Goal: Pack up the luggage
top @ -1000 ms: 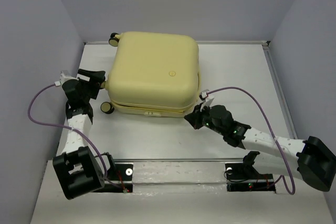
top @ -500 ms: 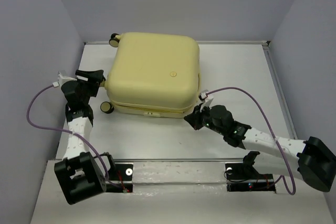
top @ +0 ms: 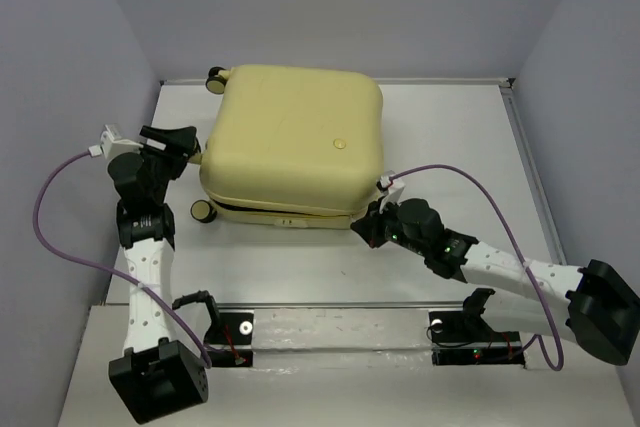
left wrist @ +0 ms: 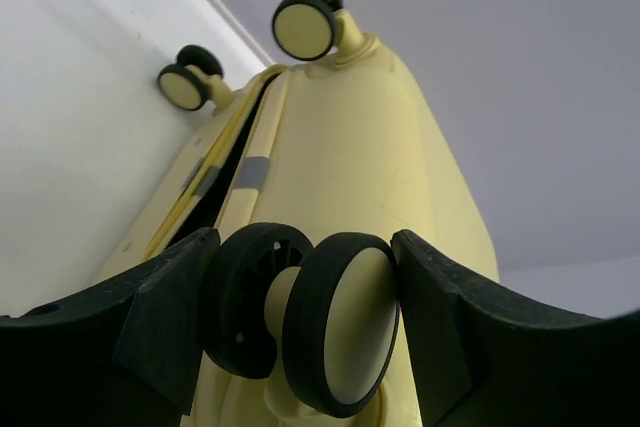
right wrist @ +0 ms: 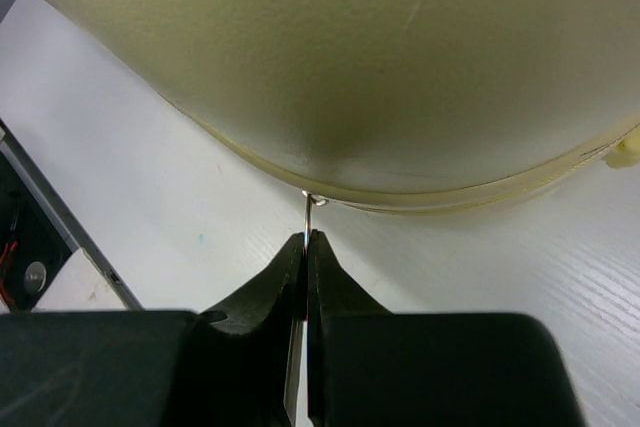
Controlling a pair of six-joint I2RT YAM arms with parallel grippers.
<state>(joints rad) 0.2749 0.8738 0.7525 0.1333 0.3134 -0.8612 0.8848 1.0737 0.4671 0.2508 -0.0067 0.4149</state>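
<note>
The luggage [top: 290, 137] is a pale-yellow hard-shell suitcase lying flat on the white table, its round emblem [top: 340, 144] facing up. My left gripper [top: 186, 145] is at its left side, shut on a black-and-yellow double wheel [left wrist: 345, 332] of the upper shell. In the left wrist view a dark gap [left wrist: 215, 187] shows between the two shells. My right gripper [top: 366, 228] is at the front right corner, shut on the thin metal zipper pull [right wrist: 306, 212] at the seam, just under the shell [right wrist: 350, 47].
Another wheel [top: 202, 211] sits at the front left on the table, and one [top: 214, 76] at the back left. Grey walls close in the table on three sides. A metal rail [top: 330, 312] runs along the near edge. Purple cables loop from both wrists.
My left gripper has risen with the wheel, tilting the upper shell's left side up. The emblem has shifted right. The right gripper has barely moved.
</note>
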